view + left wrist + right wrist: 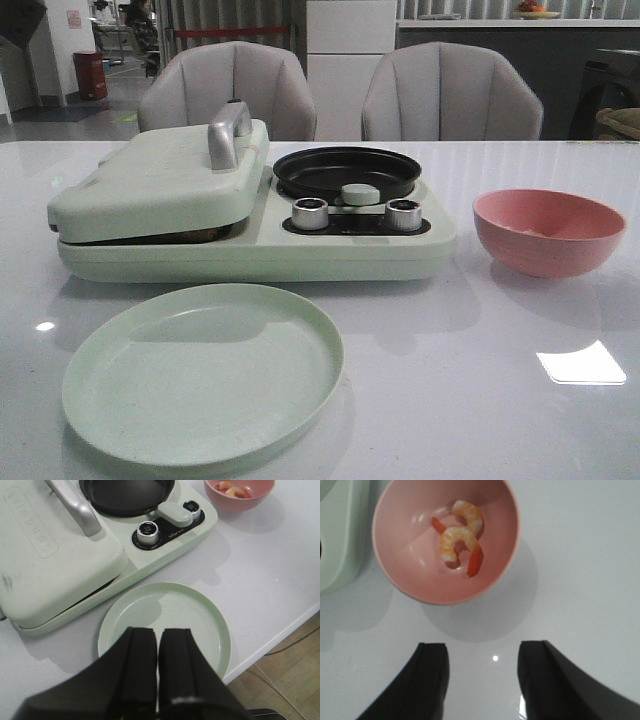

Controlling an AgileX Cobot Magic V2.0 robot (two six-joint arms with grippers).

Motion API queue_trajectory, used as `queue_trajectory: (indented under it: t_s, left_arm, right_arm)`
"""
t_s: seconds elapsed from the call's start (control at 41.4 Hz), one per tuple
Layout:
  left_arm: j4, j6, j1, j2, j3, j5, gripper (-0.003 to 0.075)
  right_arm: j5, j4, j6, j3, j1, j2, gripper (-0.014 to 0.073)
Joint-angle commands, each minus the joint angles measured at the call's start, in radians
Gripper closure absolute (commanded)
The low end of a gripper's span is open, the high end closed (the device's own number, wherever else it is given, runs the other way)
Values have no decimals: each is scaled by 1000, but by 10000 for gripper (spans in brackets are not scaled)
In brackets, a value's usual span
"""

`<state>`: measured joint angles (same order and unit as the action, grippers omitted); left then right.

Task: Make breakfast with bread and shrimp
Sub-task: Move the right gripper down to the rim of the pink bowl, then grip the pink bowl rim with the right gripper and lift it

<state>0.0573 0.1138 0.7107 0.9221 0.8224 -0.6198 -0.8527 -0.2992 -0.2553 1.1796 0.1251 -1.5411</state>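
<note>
Looks like the start: right gripper (482, 680) hangs wide over the table near the pink bowl (400, 580) w/ shrimp (460, 537) by the right edge, left gripper (158, 665) pinched closed & empty above the green plate (210, 625), bread not seen, so next prob. reach in & grab shrimp.

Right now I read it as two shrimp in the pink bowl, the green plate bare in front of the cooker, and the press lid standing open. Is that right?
Not quite. The front view shows the press lid down, not open. The rest holds: two shrimp lie in the pink bowl, and the green plate sits bare in front of the cooker.
</note>
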Motion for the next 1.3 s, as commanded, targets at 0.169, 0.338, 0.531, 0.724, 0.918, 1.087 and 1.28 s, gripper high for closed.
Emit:
queue_trajectory:
  t_s: [0.169, 0.338, 0.531, 0.724, 0.918, 1.087, 1.28]
  left_arm:
    - [4, 9, 5, -6, 27, 83, 576]
    - [4, 9, 5, -6, 27, 92, 576]
    - [4, 9, 5, -6, 27, 95, 576]
    - [4, 9, 5, -6, 27, 95, 576]
    - [4, 9, 5, -6, 27, 96, 576]
    - [4, 9, 5, -6, 27, 96, 576]
    - [4, 9, 5, -6, 27, 96, 576]
  right_arm:
    - [72, -22, -31, 167, 2, -136, 155]
    - [71, -22, -51, 246, 2, -234, 155]
    - [66, -22, -53, 314, 2, -338, 155]
    - [67, -25, -53, 350, 2, -401, 155]
    - [86, -26, -53, 351, 2, -436, 155]
    - [95, -30, -53, 351, 2, -445, 214]
    - [96, -58, -53, 351, 2, -445, 398]
